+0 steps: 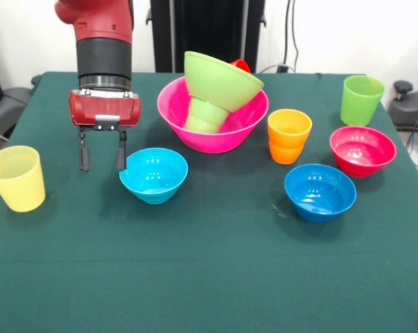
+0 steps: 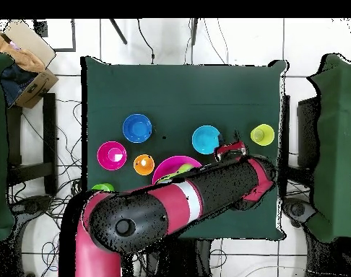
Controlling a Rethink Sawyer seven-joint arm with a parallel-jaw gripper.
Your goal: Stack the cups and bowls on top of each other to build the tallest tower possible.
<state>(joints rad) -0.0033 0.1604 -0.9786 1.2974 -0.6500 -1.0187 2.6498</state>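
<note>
Nearest the front camera, a wide strip of the green table (image 1: 209, 277) lies bare from edge to edge, the largest free space in the scene. Behind it, at the left edge, the yellow cup (image 1: 16, 177) stands upright, close to the cloth's side. The dark blue bowl (image 1: 319, 191) sits right of centre, and the light blue bowl (image 1: 153, 175) left of centre, with a clear lane between them.

The gripper (image 1: 102, 154) hangs just left of the light blue bowl, between it and the yellow cup, its two dark fingers (image 1: 84, 152) pointing down, spread apart and holding nothing. Its tips look to be above the cloth, though the height cannot be told exactly.

Farther back on the right, the magenta bowl (image 1: 362, 150) rests near the table's right edge, with the orange cup (image 1: 289, 136) just left of it. In the middle, the pink bowl (image 1: 213, 114) holds the tower's remains: a green cup (image 1: 206, 115) mouth-down inside it, a lime bowl (image 1: 222, 80) tipped sideways over that cup, and a sliver of the red cup (image 1: 241, 65) showing behind the lime bowl's rim. The tall lime cup (image 1: 362, 100) stands upright near the far right corner.

No brand, label or writing can be read on any piece.
</note>
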